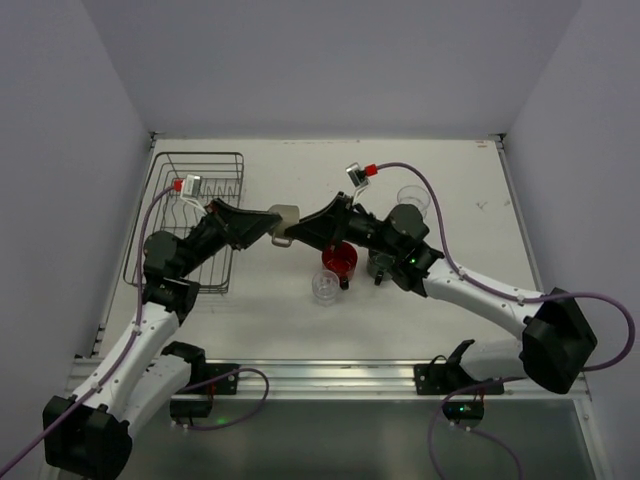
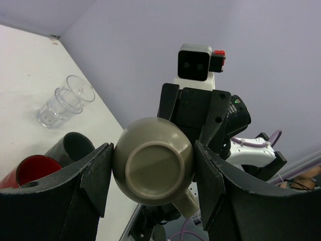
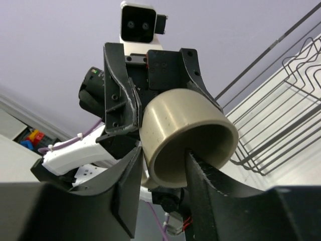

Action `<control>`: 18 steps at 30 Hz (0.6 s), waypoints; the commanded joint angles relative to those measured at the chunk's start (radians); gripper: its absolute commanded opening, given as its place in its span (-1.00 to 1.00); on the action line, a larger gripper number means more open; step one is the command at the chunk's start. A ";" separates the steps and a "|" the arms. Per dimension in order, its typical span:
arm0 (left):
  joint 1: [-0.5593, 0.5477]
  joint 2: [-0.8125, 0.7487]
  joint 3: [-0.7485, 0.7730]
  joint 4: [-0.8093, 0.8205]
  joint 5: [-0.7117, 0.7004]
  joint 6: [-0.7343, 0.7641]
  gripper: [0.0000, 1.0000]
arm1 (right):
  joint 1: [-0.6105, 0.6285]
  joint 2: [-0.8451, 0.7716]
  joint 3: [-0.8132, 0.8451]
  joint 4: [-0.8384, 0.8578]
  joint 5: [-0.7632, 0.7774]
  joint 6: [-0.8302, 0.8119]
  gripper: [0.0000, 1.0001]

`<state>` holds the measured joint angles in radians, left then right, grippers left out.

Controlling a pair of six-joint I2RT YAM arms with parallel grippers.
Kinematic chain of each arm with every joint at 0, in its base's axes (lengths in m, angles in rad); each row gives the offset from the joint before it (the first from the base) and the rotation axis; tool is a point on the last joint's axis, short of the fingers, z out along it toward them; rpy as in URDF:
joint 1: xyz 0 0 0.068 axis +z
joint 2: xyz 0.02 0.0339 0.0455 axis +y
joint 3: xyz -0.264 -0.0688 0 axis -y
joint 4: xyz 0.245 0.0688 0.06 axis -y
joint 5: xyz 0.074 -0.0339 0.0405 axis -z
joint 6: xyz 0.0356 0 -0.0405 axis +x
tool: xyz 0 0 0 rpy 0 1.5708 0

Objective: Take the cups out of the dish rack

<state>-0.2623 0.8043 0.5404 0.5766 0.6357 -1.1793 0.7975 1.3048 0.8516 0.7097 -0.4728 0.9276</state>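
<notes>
Cup (image 1: 284, 213) hangs midair between arms, mouth toward right gripper (image 3: 163, 168), whose unclenched fingers straddle the rim, not yet pinching; left gripper (image 2: 153, 170) clamps its sides.

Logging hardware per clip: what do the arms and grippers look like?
The left arm and right arm have white lower links and black joints. The left gripper and right gripper each have two black fingers. White wrist cameras carry red plugs; purple cables trail along both.

Bright even light, soft shadows, sharp focus
</notes>
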 commanded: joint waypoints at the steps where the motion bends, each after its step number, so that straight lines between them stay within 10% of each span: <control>1: -0.017 0.004 -0.008 0.117 0.035 -0.057 -0.83 | -0.006 0.013 0.058 0.123 -0.024 0.020 -0.20; 6: -0.035 0.004 -0.043 0.158 0.032 -0.077 -0.82 | -0.007 0.048 0.060 0.197 -0.010 0.046 -0.27; 9: -0.035 -0.007 -0.068 0.172 0.029 -0.083 -0.69 | -0.009 0.070 0.041 0.255 -0.013 0.086 -0.72; 14: -0.035 -0.043 -0.044 0.023 -0.001 0.025 0.39 | -0.023 0.019 -0.051 0.292 0.033 0.111 -1.00; 18: -0.035 -0.121 0.079 -0.246 -0.100 0.202 0.85 | -0.070 -0.081 -0.147 0.245 0.008 0.079 -1.00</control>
<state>-0.2951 0.7441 0.5053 0.5198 0.5930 -1.1286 0.7662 1.3125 0.7452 0.8982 -0.5076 1.0340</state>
